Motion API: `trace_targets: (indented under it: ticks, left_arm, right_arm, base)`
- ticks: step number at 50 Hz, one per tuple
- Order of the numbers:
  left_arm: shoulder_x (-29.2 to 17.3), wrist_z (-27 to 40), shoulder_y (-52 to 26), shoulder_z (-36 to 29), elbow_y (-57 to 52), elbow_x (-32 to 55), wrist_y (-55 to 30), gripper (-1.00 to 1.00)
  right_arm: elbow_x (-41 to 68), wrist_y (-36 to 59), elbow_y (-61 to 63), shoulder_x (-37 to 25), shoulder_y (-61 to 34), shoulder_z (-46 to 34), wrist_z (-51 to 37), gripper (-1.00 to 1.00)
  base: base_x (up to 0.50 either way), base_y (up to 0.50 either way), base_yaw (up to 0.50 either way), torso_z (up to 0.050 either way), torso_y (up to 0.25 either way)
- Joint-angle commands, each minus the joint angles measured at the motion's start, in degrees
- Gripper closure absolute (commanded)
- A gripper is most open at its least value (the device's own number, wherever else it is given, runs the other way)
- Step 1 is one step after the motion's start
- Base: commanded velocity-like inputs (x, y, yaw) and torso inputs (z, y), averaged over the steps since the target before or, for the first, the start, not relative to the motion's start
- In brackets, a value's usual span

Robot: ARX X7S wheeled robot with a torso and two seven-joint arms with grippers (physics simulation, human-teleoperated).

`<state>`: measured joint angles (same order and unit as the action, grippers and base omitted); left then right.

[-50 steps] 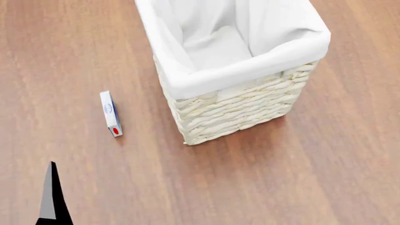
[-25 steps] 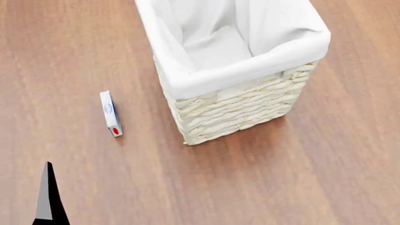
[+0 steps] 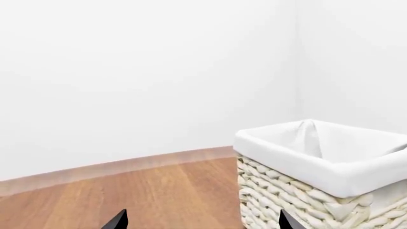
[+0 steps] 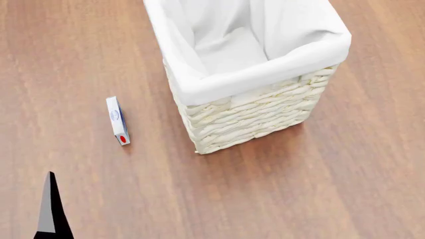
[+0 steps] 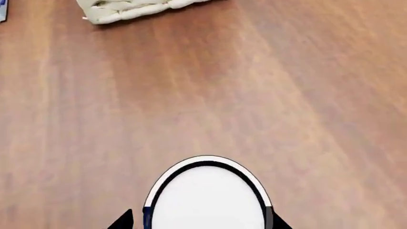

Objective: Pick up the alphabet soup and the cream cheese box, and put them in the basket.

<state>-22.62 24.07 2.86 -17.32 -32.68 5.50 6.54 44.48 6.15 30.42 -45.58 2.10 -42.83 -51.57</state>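
Claw tips of the right arm (image 5: 200,224) flank a round white can top with a dark rim, the alphabet soup (image 5: 207,200), at the edge of the right wrist view. The can sits between the two dark tips, so the right claw appears clenched on it, though contact itself is cut off by the frame edge. The can's label is hidden; only its top shows.

The left claw (image 3: 200,222) shows as two dark tips spread well apart with nothing between them, so it stands released. In the head view only one dark, grey-faced finger of it is visible at the lower edge.

The cream cheese box (image 4: 117,120) lies on the wooden tabletop (image 4: 299,189), to the left of the basket (image 4: 265,117) and apart from it. A blue round logo and a red oval mark it; the lettering is too small to read. Only a blue sliver of the box shows in the right wrist view.

The basket's white liner folds over its rim; its far end is cut off.
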Motion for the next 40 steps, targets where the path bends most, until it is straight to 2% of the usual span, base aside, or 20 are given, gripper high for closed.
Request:
trace_targets:
  ticks: [1, 15, 16, 31, 40]
  left_arm:
    - [-0.11, 0.23, 0.14, -0.19, 0.04, -0.18, 0.12, -1.00]
    - [-0.37, 0.60, 0.18, -0.29, -0.51, -0.50, -0.33, -1.00]
    - [-0.33, 0.60, 0.10, -0.39, -0.39, -0.65, -0.33, -1.00]
    - [-0.27, 0.75, -0.64, -0.59, 1.24, -0.84, -0.18, -1.00]
    - [-0.53, 1.09, -0.49, -0.24, 1.55, -0.85, 0.02, -1.00]
  right_arm:
    - [0.06, -0.13, -3.06, 1.15, -0.35, -0.42, 1.61, -1.00]
    - [-0.08, -0.56, -5.56, 2.13, -0.70, -0.71, 3.22, -1.00]
    - [-0.11, -0.62, -5.56, 2.00, -0.60, -0.59, 3.03, 1.00]
    - [-0.50, -0.90, -7.77, 2.65, -0.57, -0.91, 4.05, 1.00]
    - [-5.39, -0.15, -1.25, 0.00, -0.42, -1.56, 1.35, 1.00]
  base:
    - [0.00, 0.00, 0.00, 0.000, 0.000]
    - [0.00, 0.00, 0.00, 0.000, 0.000]
    - [0.00, 0.00, 0.00, 0.000, 0.000]
    - [0.00, 0.00, 0.00, -0.001, -0.001]
    - [0.00, 0.00, 0.00, 0.000, -0.001]
